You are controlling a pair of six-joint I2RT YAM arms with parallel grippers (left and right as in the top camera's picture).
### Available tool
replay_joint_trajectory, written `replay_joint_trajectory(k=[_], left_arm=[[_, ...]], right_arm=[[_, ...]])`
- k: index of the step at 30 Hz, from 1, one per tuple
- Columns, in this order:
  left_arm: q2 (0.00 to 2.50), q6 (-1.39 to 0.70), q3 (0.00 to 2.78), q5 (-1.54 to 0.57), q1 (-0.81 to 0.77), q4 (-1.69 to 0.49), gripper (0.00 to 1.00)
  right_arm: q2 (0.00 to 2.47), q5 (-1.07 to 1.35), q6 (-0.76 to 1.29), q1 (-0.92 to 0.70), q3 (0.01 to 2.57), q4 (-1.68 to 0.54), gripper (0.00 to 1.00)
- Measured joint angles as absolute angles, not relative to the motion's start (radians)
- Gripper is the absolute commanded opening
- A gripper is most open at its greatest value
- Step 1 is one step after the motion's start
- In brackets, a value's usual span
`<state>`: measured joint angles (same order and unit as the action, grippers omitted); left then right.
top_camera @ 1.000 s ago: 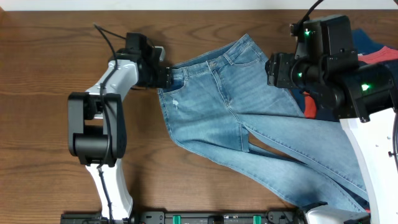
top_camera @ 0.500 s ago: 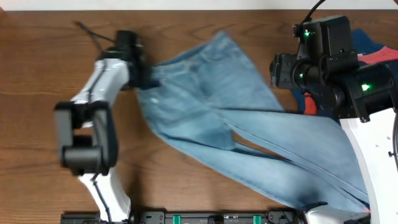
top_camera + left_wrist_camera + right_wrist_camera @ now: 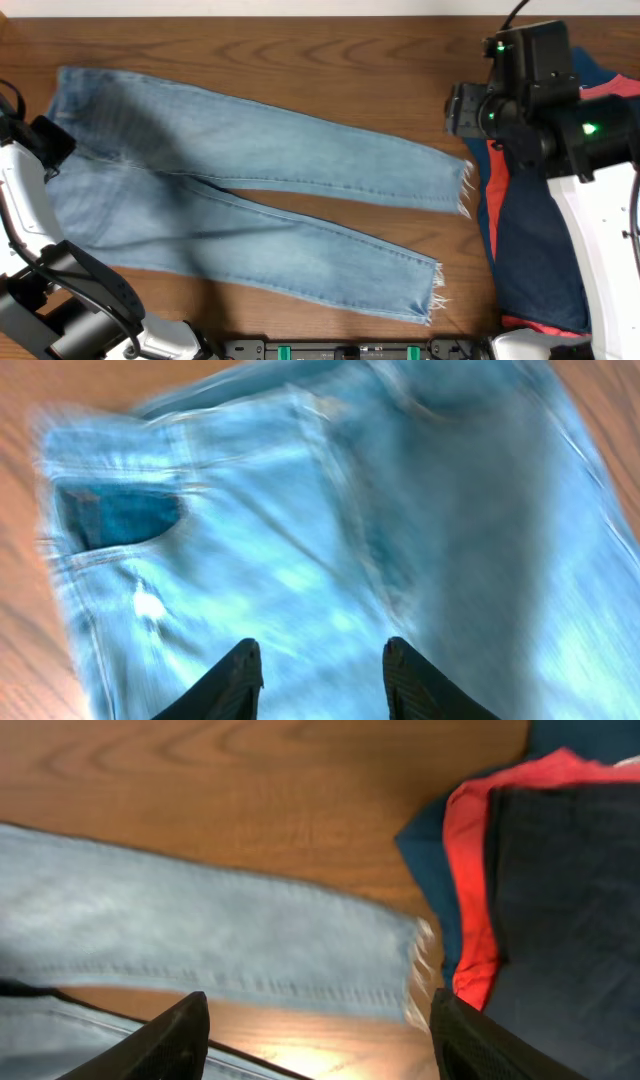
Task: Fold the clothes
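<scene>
The light-blue jeans (image 3: 250, 165) lie stretched flat across the table, waistband at the far left, both legs running right to frayed hems (image 3: 466, 188). My left gripper (image 3: 55, 140) is raised well above the jeans' upper part. In the left wrist view its fingers (image 3: 321, 645) stand apart over blurred denim (image 3: 300, 510) with a pocket opening, nothing pinched between them. My right gripper (image 3: 460, 110) hovers high over the table near the upper leg's hem. In the right wrist view its jaws (image 3: 318, 1005) stand wide open over bare wood, with that leg (image 3: 200, 940) beyond them.
A pile of dark navy garments (image 3: 530, 230) with a red-orange shirt (image 3: 470, 870) lies at the right, under my right arm and beside the hems. Bare wooden table (image 3: 300, 50) runs along the back above the jeans. The front rail (image 3: 330, 350) borders the near edge.
My left arm has swung far left, dragging the jeans by the waistband until they lie stretched out. Its jaws closed, then parted again. The right arm has hardly moved.
</scene>
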<state>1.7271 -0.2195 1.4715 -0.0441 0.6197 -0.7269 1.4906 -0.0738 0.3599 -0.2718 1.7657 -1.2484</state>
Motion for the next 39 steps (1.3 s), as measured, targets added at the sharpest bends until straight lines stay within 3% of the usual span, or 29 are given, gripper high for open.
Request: replay_joint_trajectory(k=[6, 12, 20, 22, 26, 34, 39], left_arm=[[1.726, -0.202, 1.472, -0.091, 0.609, -0.791, 0.44], [1.693, -0.159, 1.472, -0.204, 0.570, -0.829, 0.43], [1.584, -0.092, 1.471, -0.347, 0.414, -0.853, 0.48], [1.560, -0.072, 1.472, -0.365, 0.370, -0.864, 0.53], [1.520, -0.045, 1.472, -0.385, 0.296, -0.876, 0.58], [1.489, -0.033, 1.471, -0.390, 0.269, -0.889, 0.59], [1.489, -0.028, 1.471, -0.390, 0.269, -0.891, 0.59]], right_arm=[[1.617, -0.047, 0.363, -0.272, 1.704, -1.254, 0.60], [1.802, 0.017, 0.375, -0.272, 1.624, -1.179, 0.42], [2.038, 0.082, 0.424, -0.257, 1.613, -1.060, 0.36], [2.077, 0.112, 0.430, -0.245, 1.613, -1.041, 0.29], [2.169, 0.169, 0.445, -0.236, 1.613, -1.000, 0.02], [2.227, 0.236, 0.495, -0.217, 1.630, -0.922, 0.01], [2.271, 0.320, 0.544, -0.185, 1.653, -0.678, 0.01]])
